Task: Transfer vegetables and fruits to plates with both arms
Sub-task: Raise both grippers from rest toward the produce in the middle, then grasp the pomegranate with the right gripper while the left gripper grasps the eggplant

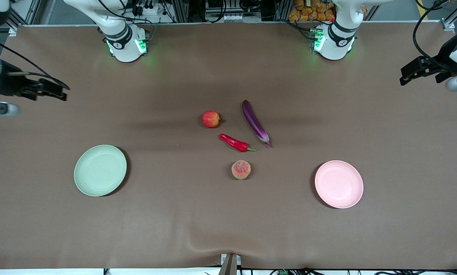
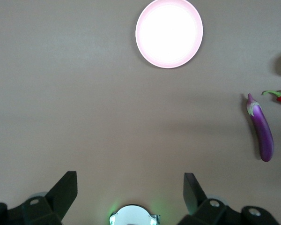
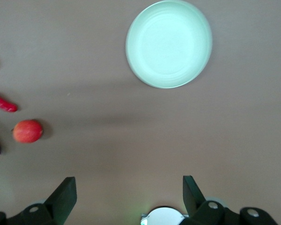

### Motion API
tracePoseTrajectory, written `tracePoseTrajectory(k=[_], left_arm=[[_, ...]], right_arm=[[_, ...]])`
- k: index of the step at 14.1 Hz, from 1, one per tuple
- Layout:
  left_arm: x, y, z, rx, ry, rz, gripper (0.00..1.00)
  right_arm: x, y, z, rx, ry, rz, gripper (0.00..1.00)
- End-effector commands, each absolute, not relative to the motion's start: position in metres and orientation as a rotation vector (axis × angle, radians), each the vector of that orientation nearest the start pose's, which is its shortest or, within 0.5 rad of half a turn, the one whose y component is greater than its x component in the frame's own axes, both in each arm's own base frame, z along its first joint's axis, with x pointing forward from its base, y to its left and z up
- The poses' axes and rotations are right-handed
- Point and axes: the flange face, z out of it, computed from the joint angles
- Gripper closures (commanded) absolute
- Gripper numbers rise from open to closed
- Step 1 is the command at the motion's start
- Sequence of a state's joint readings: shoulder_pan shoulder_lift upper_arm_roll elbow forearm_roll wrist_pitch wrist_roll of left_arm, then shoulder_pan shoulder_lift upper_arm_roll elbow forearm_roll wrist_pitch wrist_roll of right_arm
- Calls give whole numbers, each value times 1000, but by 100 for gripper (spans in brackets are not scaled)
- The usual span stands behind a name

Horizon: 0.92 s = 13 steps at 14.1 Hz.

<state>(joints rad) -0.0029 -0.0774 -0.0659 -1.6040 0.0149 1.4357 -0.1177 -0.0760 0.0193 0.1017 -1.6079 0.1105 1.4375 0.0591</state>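
A purple eggplant (image 1: 255,122), a red chili pepper (image 1: 234,142), a red apple (image 1: 211,118) and an orange-pink peach (image 1: 241,169) lie at the table's middle. The pale green plate (image 1: 100,170) sits toward the right arm's end, the pink plate (image 1: 339,184) toward the left arm's end. My left gripper (image 1: 408,75) is open and empty, high over its end of the table. My right gripper (image 1: 58,93) is open and empty, high over its end. The left wrist view shows the pink plate (image 2: 169,33) and eggplant (image 2: 262,131). The right wrist view shows the green plate (image 3: 168,43), apple (image 3: 27,131) and chili (image 3: 3,103).
The brown table cloth (image 1: 228,229) has a small bulge at the edge nearest the front camera. Both arm bases (image 1: 125,42) (image 1: 333,40) stand along the edge farthest from the camera. Shelving with orange items (image 1: 308,11) stands past that edge.
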Motion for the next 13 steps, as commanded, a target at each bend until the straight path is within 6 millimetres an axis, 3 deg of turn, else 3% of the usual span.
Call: tracePoseTrajectory(k=[1,3,5,8,10,13], left_arm=[[516,-46,614,-3121,-61,140,0],[521,-76,582,-3117,-83,110,0],[522,-117,541,-3106,-190,82,0],[526,-201,471,-3086,-472,118,0],[526,-252,424,-3063,-666,163,0],[521,-314,363,-3060,-872,200,0]], right_arm=[[546,91,559,-2991,-125,377,0],[551,156,531,-2990,-272,385,0],[552,208,503,-2982,-393,388,0],[546,270,462,-2968,-539,409,0],[528,313,432,-2967,-644,353,0],[506,332,375,-2974,-698,266,0]])
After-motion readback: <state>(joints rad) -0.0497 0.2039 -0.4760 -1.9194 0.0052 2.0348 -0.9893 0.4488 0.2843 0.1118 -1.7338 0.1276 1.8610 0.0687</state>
